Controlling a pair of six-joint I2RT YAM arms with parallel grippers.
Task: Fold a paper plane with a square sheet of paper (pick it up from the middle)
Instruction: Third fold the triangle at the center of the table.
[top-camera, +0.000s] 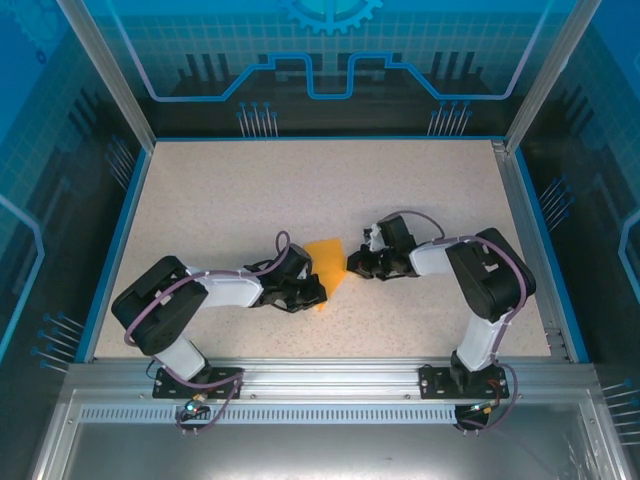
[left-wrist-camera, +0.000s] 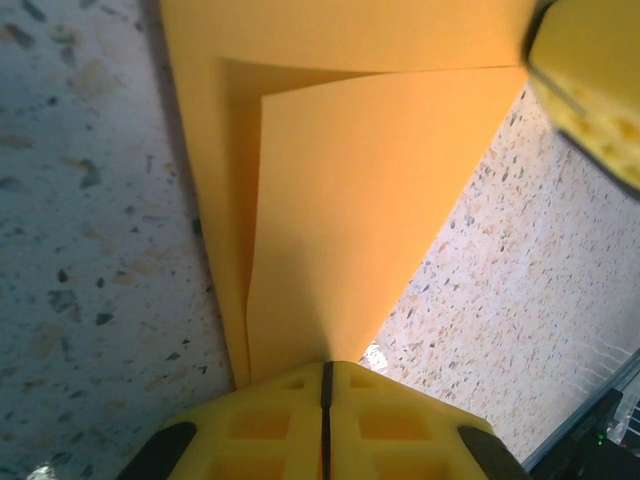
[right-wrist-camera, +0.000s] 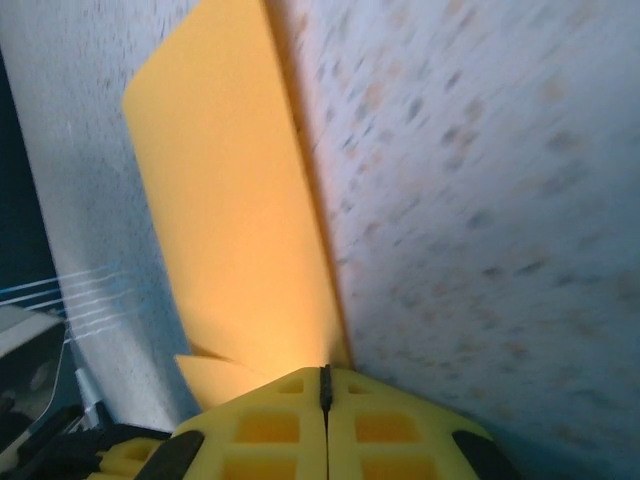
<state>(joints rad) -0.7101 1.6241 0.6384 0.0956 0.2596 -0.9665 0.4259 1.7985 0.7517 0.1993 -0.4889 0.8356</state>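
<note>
Both the left gripper (left-wrist-camera: 323, 378) and right gripper (right-wrist-camera: 324, 378) are pinched shut on opposite edges of the part-folded orange paper (top-camera: 325, 258) mid-table (top-camera: 220, 200); it looks light, floppy and crease-prone, so is probably best held at the edges.

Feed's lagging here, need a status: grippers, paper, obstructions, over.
Left gripper shut on the orange paper. Right gripper shut on it too. Paper folded, layers showing. No obstruction seen.

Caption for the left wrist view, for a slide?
Left gripper shut on a folded orange paper, speckled table behind.
</note>
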